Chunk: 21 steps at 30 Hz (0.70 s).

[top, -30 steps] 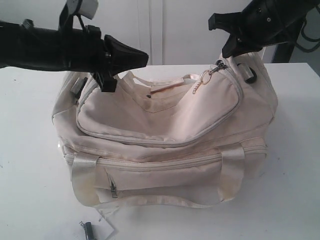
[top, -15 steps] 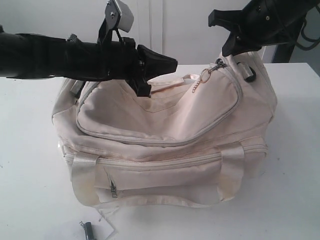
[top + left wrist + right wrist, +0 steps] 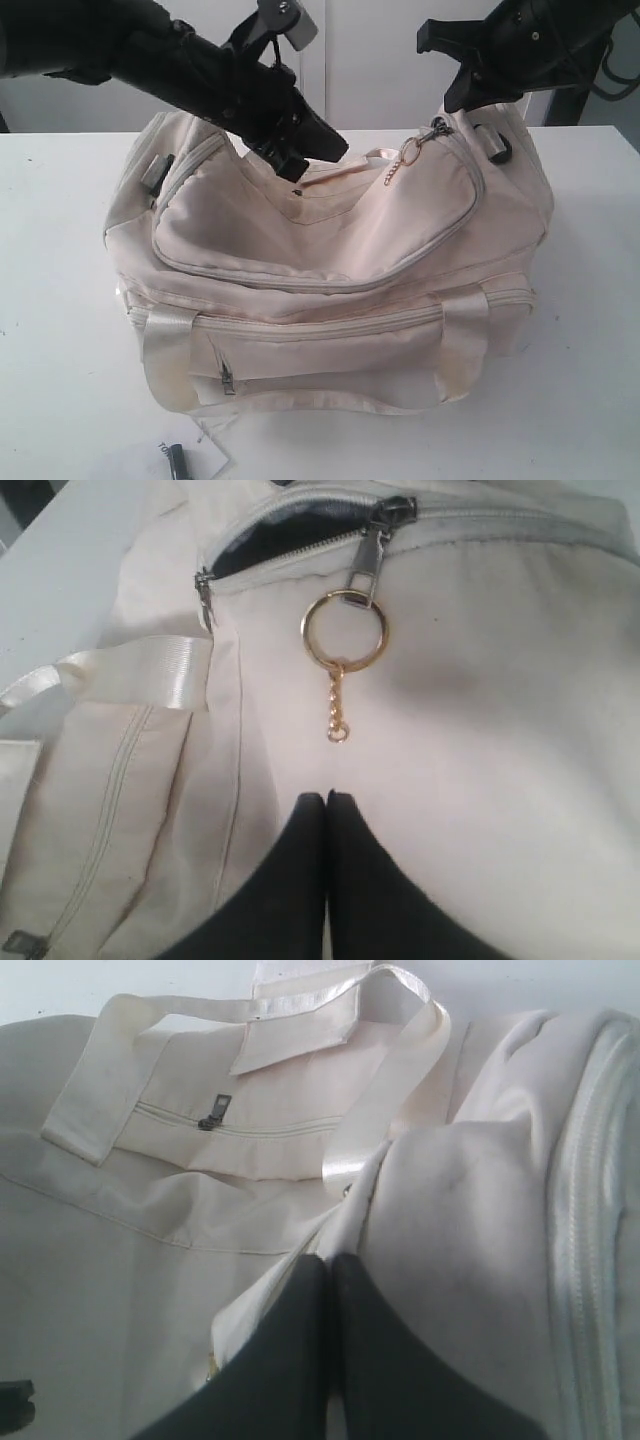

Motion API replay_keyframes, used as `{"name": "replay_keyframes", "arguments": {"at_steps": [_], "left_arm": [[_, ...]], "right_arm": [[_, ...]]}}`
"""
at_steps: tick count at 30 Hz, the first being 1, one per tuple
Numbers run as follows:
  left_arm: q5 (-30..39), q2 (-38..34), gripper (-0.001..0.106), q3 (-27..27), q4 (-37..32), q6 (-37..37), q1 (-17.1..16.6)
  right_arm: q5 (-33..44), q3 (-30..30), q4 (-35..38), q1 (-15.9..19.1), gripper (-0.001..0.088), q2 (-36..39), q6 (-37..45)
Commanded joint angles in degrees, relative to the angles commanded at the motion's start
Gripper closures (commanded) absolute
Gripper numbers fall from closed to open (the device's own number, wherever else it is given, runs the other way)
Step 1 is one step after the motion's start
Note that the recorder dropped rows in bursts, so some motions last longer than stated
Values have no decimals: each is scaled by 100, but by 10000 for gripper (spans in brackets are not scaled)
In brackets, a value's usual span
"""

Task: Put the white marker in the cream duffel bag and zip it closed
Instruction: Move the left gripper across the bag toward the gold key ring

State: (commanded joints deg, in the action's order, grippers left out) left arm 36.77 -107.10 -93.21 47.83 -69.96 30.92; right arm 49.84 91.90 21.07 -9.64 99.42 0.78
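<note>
Exterior view: the cream duffel bag fills mid-frame on the white table. You see the white marker at the bottom edge, left of centre. The left gripper and right gripper are both clenched, fingers pressed together, against the bag's top.
</note>
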Motion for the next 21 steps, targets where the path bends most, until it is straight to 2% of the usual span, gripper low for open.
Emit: {"name": "replay_keyframes", "arguments": {"at_steps": [3,7,9,12,16,19,21], "left_arm": [[-422,-106,1053,0,215,-137,174],[-625,-252,1038,0,905,-409,186],[-678,-264,951,0,1090,-622,186],[-678,-264,767,0,1476,-1042,186],[-756,-328,569,0,2272,-1545,186],[-645,-528,497,0,3000,-2458,186],[-678,-640,497,0,3167,-2516,186]], "right_arm": [[25,0,0,0,868,0,0],[72,0,0,0,868,0,0],[99,0,0,0,868,0,0],[99,0,0,0,868,0,0],[107,0,0,0,868,0,0],[116,0,0,0,868,0,0],[133,0,0,0,868,0,0]]}}
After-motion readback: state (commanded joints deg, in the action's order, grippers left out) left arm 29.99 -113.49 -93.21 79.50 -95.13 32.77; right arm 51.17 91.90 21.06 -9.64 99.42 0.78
